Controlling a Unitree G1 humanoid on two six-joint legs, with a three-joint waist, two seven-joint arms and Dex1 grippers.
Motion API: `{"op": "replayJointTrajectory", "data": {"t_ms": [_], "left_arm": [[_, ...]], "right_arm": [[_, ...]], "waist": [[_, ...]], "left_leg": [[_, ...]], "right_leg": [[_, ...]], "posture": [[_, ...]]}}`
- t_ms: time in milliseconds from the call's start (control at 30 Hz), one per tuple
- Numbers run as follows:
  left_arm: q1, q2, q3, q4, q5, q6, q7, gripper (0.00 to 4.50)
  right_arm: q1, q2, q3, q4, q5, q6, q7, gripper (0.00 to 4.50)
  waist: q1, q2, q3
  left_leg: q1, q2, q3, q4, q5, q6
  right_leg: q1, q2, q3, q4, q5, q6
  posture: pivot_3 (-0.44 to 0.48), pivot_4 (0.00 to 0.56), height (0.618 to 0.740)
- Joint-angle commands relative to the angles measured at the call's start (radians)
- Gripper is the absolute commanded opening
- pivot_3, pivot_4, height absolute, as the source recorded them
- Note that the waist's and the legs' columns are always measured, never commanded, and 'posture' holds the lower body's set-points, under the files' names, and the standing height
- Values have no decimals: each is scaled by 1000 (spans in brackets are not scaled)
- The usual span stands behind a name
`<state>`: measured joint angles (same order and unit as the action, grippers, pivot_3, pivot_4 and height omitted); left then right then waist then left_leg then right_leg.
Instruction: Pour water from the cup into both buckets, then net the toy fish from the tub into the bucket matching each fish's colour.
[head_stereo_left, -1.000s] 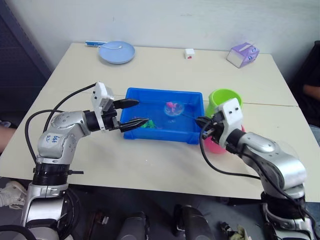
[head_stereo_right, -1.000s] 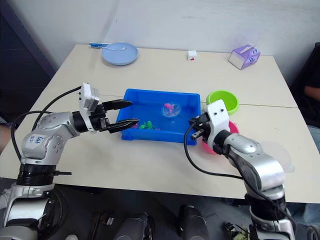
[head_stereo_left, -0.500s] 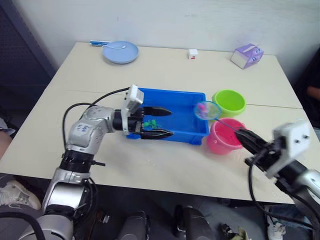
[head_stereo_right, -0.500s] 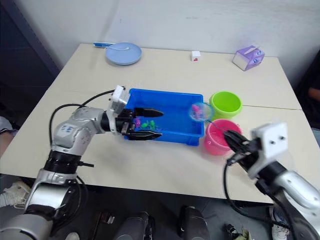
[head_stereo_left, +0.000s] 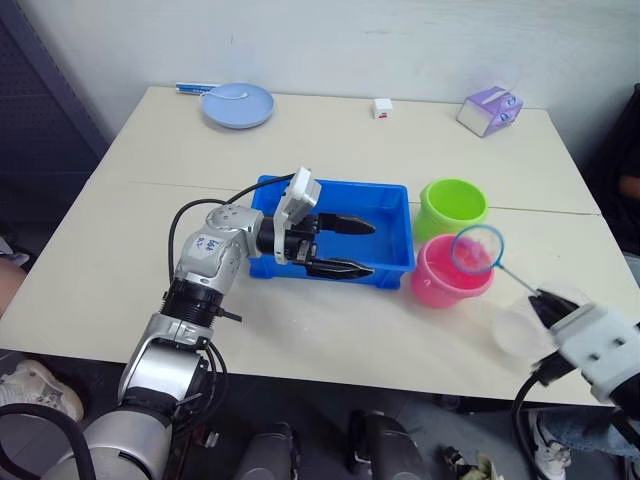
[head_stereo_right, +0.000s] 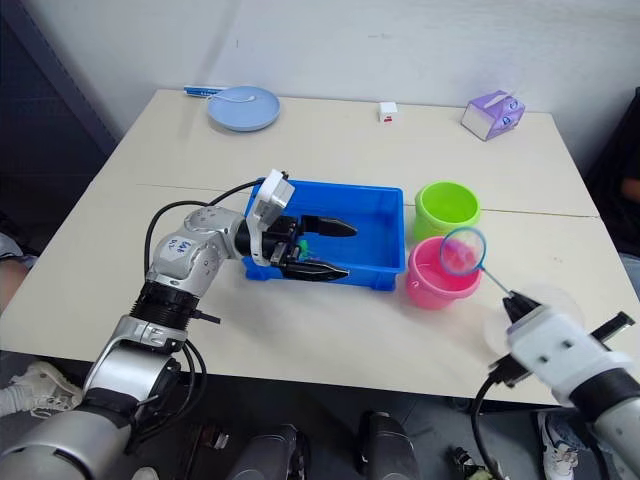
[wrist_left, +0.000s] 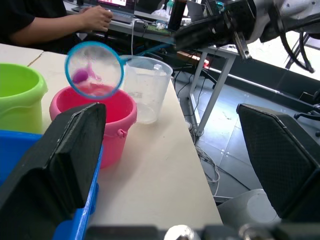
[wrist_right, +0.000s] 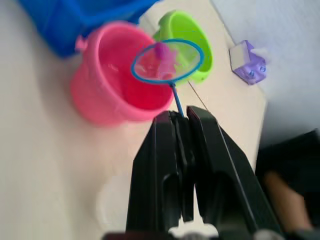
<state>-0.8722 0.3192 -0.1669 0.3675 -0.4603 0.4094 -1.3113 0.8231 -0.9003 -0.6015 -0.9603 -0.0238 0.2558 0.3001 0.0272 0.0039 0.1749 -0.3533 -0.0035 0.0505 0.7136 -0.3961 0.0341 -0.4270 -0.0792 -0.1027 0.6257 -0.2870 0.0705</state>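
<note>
Far left of the tabletop (head_stereo_left: 120, 200), the pale-blue plate (head_stereo_left: 236, 104) sits by the back edge, out of play. Next along, my left tool (head_stereo_left: 348, 246) has pushed in over the blue tub (head_stereo_right: 385, 215), fingers spread wide and holding nothing; a second ago it was parked at the tub's left rim. A few green fish (head_stereo_right: 288, 246) lie in the tub just by it.

Moving right: the lime green bucket (head_stereo_left: 452, 206) at the back, the pink bucket (head_stereo_left: 445, 275) in front, touching or just beside each other. And here's the big change — the net (head_stereo_left: 476, 250) has swung out of the tub and now hangs over the pink bucket, with a pink fish (wrist_right: 161, 51) in the mesh. Right colour, right bucket, so I judge this one is ready to tip in.

My right tool (wrist_right: 182, 116) is clamped tight on the net's thin handle. Just beside it, near the tabletop's right edge, stands the clear cup (wrist_left: 147, 88).

At the back right, a purple tissue box (head_stereo_left: 486, 108); any print on it is too small to read, as is the small white box (head_stereo_left: 379, 107).
</note>
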Motion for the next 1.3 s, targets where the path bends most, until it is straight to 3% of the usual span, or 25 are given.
{"op": "replayJointTrajectory", "data": {"t_ms": [33,200,300,500,700,867,1167,1300], "left_arm": [[-27,-10,15,1,7,-31,-15,4500],[-31,-12,25,20,12,-49,-12,4500],[-25,-4,29,32,23,-57,-2,4500],[12,57,53,67,75,-96,44,4500],[153,213,134,-38,94,-72,120,4500],[281,330,220,-195,79,-3,206,4500],[447,402,327,-470,10,145,317,4500],[478,409,339,-526,-2,179,352,4500]], "right_arm": [[34,-3,-77,-24,-331,-154,55,774],[-56,72,-120,23,-393,-295,77,774],[-136,152,-55,42,-247,-256,100,774],[-436,218,182,-7,23,24,180,774],[-831,186,449,116,86,229,240,774],[-1045,158,636,307,41,198,328,774],[-1186,161,767,555,-10,34,408,774],[-1206,111,831,661,-120,-91,432,774]], "waist": [[0,0,0],[-2,-1,0],[-3,-1,0],[-11,0,0],[-31,0,0],[-20,0,0],[-8,-1,0],[-13,-1,0]], "left_leg": [[0,0,0,0,0,0],[1,0,0,0,0,0],[1,1,0,0,0,-1],[2,1,0,1,0,-1],[2,2,-2,1,0,-1],[-1,1,-6,2,0,-1],[-3,-2,-8,2,0,1],[-2,-2,-8,2,0,1]], "right_leg": [[0,0,0,0,0,0],[0,1,0,0,0,0],[0,1,0,1,0,0],[0,0,0,2,0,0],[0,-1,-1,2,0,-1],[-1,-3,-3,2,-1,-1],[0,-8,-5,0,0,-1],[0,-7,-5,1,0,-1]], "posture": [[0,150,740],[0,150,740],[0,150,740],[0,150,740],[0,150,740],[0,150,740],[0,150,740],[0,150,740]]}}
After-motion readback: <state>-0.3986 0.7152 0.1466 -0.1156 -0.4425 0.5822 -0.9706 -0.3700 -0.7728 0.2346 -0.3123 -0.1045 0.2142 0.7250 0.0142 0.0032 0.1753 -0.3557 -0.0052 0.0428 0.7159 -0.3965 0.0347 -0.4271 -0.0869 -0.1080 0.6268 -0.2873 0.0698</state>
